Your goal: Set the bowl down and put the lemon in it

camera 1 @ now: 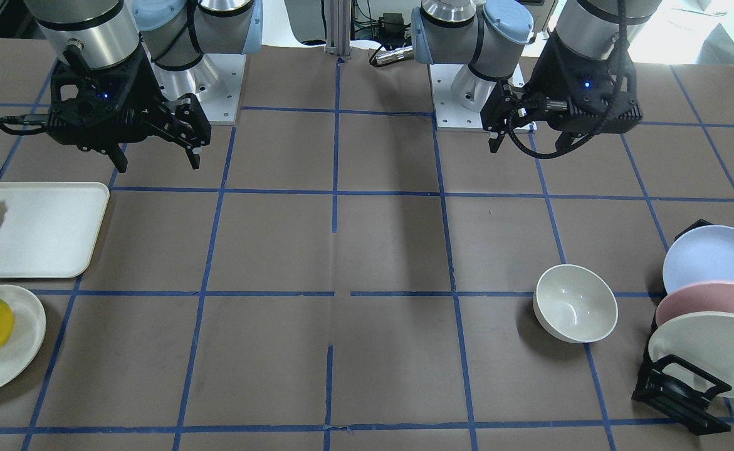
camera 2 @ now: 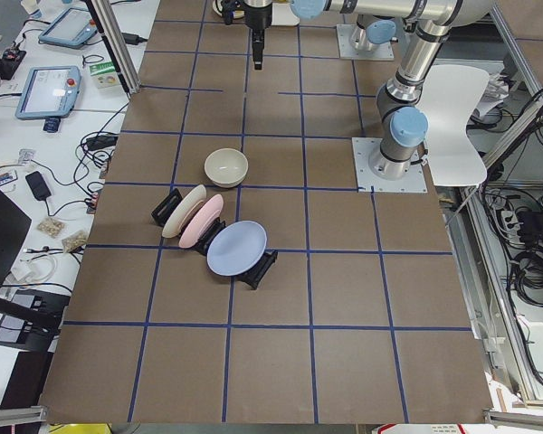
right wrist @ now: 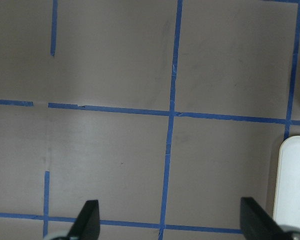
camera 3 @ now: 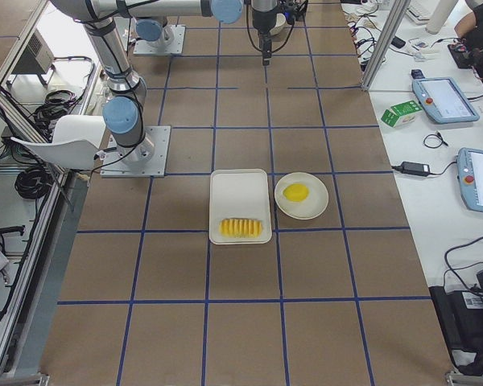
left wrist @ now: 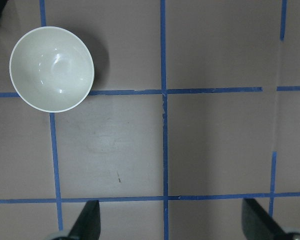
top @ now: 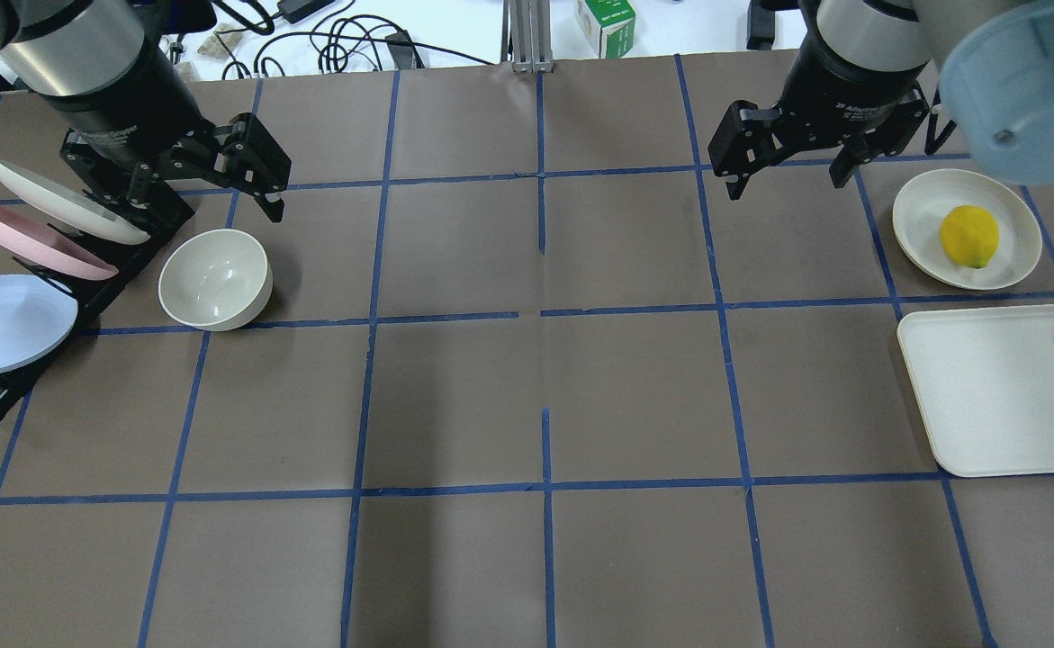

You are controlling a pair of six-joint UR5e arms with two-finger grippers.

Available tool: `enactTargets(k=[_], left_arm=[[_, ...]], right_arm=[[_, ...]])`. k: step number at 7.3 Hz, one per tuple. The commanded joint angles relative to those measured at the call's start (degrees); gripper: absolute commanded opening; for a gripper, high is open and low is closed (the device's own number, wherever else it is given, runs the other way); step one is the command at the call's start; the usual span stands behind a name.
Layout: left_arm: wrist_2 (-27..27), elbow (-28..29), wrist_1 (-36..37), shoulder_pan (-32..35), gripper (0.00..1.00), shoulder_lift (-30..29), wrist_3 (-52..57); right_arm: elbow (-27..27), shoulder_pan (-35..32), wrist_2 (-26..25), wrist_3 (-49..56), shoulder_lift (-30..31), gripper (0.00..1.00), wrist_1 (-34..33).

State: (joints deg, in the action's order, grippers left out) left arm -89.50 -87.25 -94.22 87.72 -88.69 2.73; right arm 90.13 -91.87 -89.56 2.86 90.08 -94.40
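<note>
While the bowl (top: 214, 278) sits upright, the lemon (top: 968, 236) lies (on a plate (top: 923, 211)).

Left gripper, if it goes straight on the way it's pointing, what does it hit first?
Probably the bare table. The left gripper points straight down, open, with nothing else showing beneath it; the bowl lies off to the side of that line.

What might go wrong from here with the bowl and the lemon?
1. The bowl sits right beside the rack, so the open left gripper may bump the rack while grasping it.
2. The lemon lies loose on a shallow plate; the right gripper may roll it off or squeeze it out.
</note>
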Motion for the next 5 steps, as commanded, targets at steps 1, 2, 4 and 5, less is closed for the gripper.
enactTargets(k=[1, 2, 4, 5], left_arm=[[-0.06, -0.11, 0.00, 0.08, 1.00, 0.09, 0.00], [-0.23, -0.98, -0.09, -0.26, 1.00, 0.18, 0.26], [0.64, -1.69, 2.17, -5.85, 1.00, -2.34, 10.14], [0.47, -2.56, 7.07, -10.42, 1.00, -5.85, 12.28]], right_arm=[[0.04, 0.02, -0.09, 0.21, 0.00, 1.00, -0.17], [0.04, 0.02, -0.09, 0.39, 0.00, 1.00, -0.34], [-0.75, 3.77, -1.74, 0.92, -2.18, 1.00, -0.61], [-2.75, 8.67, -1.85, 2.49, -3.24, 1.00, -0.43]])
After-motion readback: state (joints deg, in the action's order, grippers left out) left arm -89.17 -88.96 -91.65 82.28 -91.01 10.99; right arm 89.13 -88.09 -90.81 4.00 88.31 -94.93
